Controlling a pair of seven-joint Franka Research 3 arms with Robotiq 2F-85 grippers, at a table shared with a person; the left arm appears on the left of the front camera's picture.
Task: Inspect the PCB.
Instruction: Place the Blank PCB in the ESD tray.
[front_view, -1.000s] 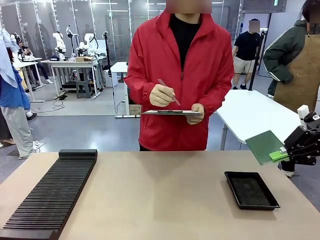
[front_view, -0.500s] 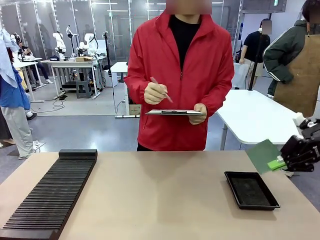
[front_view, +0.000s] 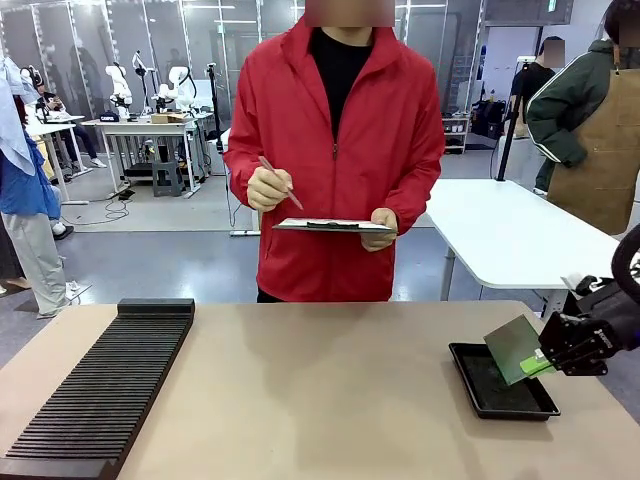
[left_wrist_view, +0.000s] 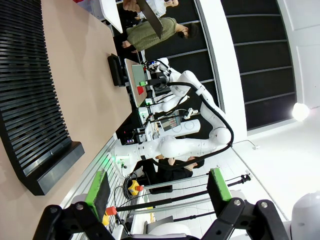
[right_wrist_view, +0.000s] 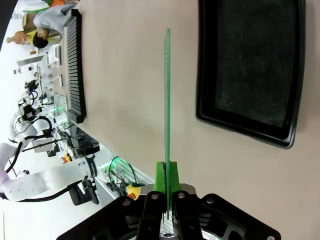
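Right gripper (front_view: 545, 357), fingers clenched on the PCB (front_view: 514, 349): lower it tilted, probably into the black tray (front_view: 480, 392) at 7 o'clock; left gripper (left_wrist_view: 157, 187) released.

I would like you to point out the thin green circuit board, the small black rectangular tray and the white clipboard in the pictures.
Thin green circuit board (front_view: 514, 347): front view, middle of its flat face.
Small black rectangular tray (front_view: 480, 391): front view, bare left part of its floor.
White clipboard (front_view: 322, 226): front view, its near edge.
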